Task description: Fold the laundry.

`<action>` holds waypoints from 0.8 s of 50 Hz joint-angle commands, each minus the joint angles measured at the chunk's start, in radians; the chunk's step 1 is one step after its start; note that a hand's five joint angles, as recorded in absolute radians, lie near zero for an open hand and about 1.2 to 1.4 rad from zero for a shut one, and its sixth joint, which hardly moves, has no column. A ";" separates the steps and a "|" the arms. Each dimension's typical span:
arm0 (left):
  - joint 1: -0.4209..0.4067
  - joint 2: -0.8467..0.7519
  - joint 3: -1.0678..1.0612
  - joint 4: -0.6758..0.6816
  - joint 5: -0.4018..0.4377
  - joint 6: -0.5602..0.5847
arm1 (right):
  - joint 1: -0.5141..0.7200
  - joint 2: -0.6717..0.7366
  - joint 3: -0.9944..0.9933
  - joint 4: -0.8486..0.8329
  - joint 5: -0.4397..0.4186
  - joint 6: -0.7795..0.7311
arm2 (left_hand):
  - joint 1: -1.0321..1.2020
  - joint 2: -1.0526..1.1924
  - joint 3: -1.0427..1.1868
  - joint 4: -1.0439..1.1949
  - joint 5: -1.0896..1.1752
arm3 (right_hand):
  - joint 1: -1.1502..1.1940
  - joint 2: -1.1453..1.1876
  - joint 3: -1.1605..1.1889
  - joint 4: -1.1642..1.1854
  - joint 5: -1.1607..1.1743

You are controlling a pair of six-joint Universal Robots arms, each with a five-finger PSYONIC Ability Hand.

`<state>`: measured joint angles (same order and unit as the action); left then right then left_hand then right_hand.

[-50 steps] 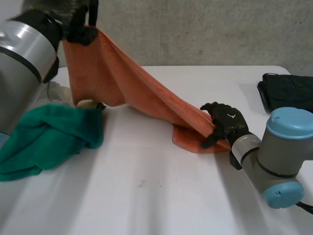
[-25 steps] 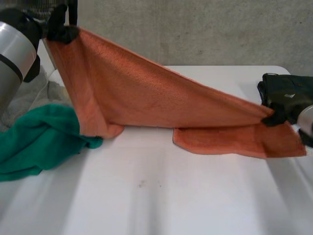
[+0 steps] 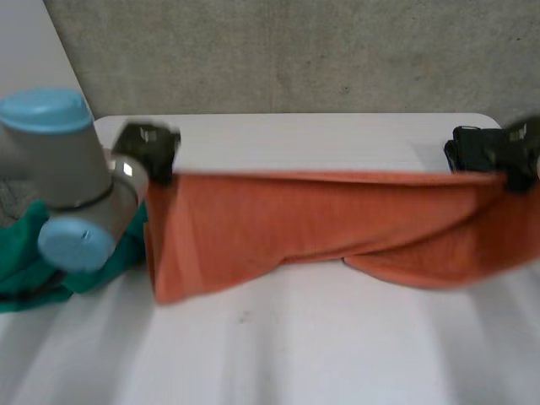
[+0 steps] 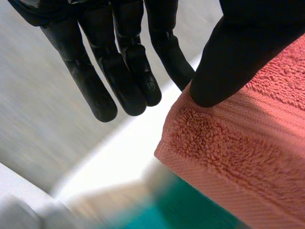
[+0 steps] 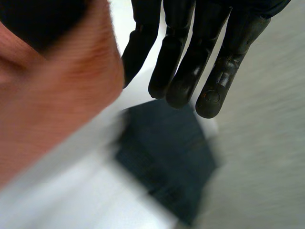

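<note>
Head view:
- Orange towel: stretched wide above the white table, top edge near level, strung from the left hand across to the right hand.
- Lower part of towel: hangs in a sagging sheet, with a fold crossing over near the middle. Cannot tell whether the bottom edge touches the table.
- Green cloth: bunched on the table just beside the towel's left end, partly behind the left arm's grey joint.
- Dark cloth: on the table's far right, just beside the right hand and behind the towel's right end.

Left wrist view:
- Thumb pressed down on the towel's corner, pinching it against the nearest finger, which runs behind the cloth.
- Other fingers straight, held together and clear of the towel.
- Green cloth below the pinched corner.

Right wrist view:
- Towel end bunched under the thumb and pinched against the nearest finger.
- Remaining fingers straight, close together and off the cloth.
- Dark cloth on the table beyond the fingertips.
</note>
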<state>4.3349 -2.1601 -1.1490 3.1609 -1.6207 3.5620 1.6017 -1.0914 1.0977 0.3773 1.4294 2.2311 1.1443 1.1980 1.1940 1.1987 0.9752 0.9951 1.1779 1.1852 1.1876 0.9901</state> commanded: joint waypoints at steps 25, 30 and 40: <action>0.012 0.141 -0.254 0.548 -0.019 0.037 | 0.083 -0.051 0.169 -0.566 -0.038 0.136 | 0.252 0.198 0.202 0.198 0.247 | 0.401 0.218 0.211 0.209 0.232; 0.014 0.141 -0.376 0.545 -0.018 0.035 | 0.040 -0.006 0.293 -0.541 -0.115 0.195 | 0.252 0.198 0.202 0.198 0.247 | 0.401 0.218 0.211 0.209 0.232; 0.012 0.170 -0.456 0.536 -0.018 0.014 | -0.075 0.128 0.318 -0.532 -0.173 0.562 | 0.252 0.198 0.202 0.198 0.247 | 0.382 0.199 0.192 0.189 0.212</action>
<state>4.3477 -2.0128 -1.5846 3.7039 -1.6380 3.5929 1.5974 -1.0492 1.4253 -0.1557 1.2792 2.5417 1.1443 1.1988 1.1941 1.2004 0.9752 0.9951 1.1779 1.1852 1.1878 0.9946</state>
